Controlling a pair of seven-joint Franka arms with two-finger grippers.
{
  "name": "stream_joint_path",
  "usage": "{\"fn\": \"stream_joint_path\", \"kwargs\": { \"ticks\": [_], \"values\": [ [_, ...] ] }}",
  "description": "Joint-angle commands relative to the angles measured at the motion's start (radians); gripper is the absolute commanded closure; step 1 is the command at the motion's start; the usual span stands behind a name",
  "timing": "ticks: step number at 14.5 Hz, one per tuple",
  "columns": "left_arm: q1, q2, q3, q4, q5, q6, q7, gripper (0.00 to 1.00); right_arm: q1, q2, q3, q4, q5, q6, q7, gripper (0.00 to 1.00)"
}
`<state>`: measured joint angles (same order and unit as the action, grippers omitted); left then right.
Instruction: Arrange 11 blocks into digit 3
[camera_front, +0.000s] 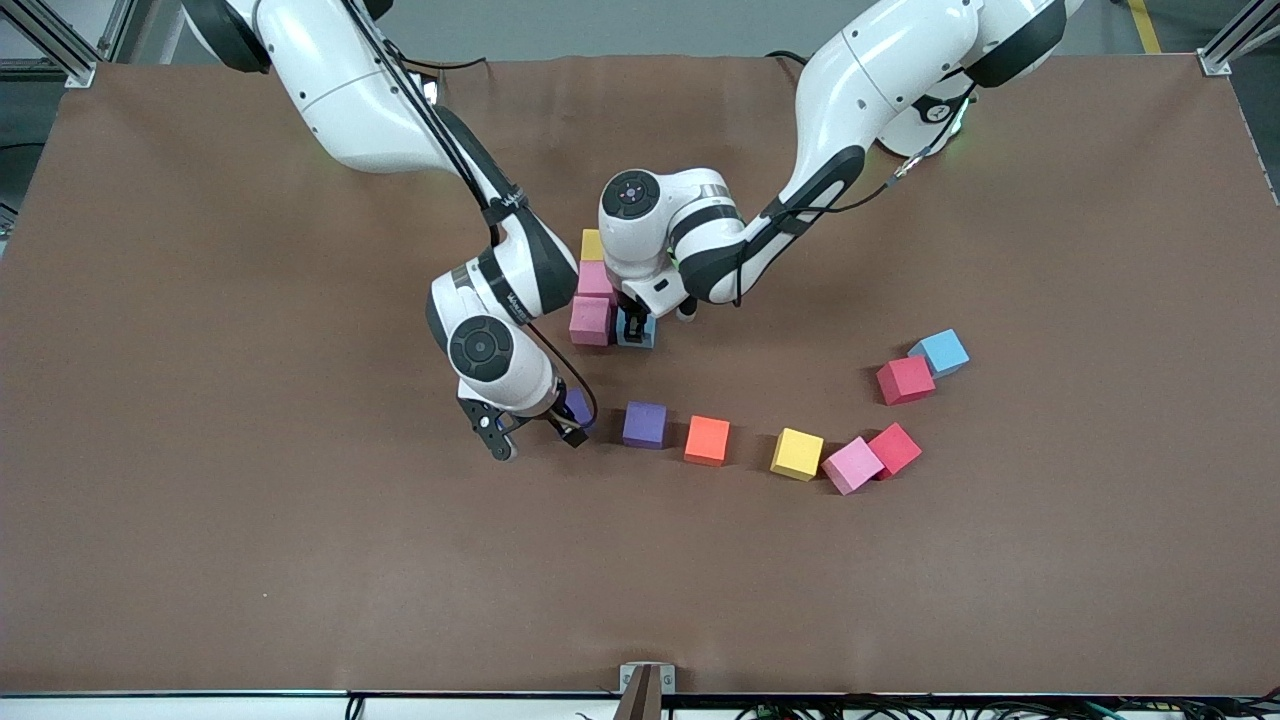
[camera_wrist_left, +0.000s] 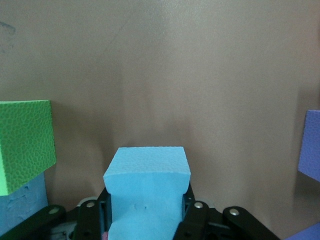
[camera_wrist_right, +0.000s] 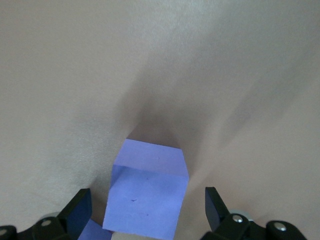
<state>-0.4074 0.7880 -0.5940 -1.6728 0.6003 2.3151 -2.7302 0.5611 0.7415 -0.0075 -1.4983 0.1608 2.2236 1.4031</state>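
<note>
My left gripper (camera_front: 636, 325) is shut on a light blue block (camera_wrist_left: 147, 185), low over the table beside a pink block (camera_front: 590, 320). That pink block, another pink one (camera_front: 595, 280) and a yellow one (camera_front: 592, 245) form a touching column. A green block (camera_wrist_left: 25, 145) shows beside the held block in the left wrist view; the arm hides it in the front view. My right gripper (camera_front: 537, 438) stands open around a purple block (camera_wrist_right: 147, 200), its fingers (camera_wrist_right: 80, 210) clear of it. Loose purple (camera_front: 645, 425), orange (camera_front: 707, 440), yellow (camera_front: 797, 454), pink (camera_front: 852, 465) and light blue (camera_front: 940, 352) blocks lie apart.
Two red cubes (camera_front: 895, 448) (camera_front: 905, 380) sit among the loose blocks toward the left arm's end. The brown table mat (camera_front: 300, 560) stretches bare nearer the front camera.
</note>
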Motion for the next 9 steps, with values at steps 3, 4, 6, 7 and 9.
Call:
{"fn": "stream_joint_path", "kwargs": {
  "ticks": [3, 4, 6, 7, 9],
  "values": [
    [-0.04, 0.053, 0.014, 0.041, -0.002, 0.027, -0.085, 0.62, 0.003, 0.015, -0.002, 0.018, 0.011, 0.005, 0.026, 0.0],
    [-0.04, 0.056, 0.014, 0.053, -0.005, 0.027, -0.085, 0.62, 0.003, 0.021, -0.002, 0.018, 0.014, 0.025, 0.036, 0.0],
    [-0.051, 0.057, 0.014, 0.059, -0.007, 0.027, -0.085, 0.61, 0.006, 0.029, -0.002, 0.016, 0.014, 0.037, 0.053, 0.0],
    [-0.053, 0.059, 0.014, 0.062, -0.011, 0.027, -0.085, 0.61, 0.01, 0.032, -0.002, 0.016, 0.014, 0.039, 0.056, 0.0],
    [-0.053, 0.063, 0.014, 0.07, -0.011, 0.027, -0.085, 0.61, 0.008, 0.032, -0.002, 0.015, 0.016, 0.042, 0.065, 0.0]
  ]
}}
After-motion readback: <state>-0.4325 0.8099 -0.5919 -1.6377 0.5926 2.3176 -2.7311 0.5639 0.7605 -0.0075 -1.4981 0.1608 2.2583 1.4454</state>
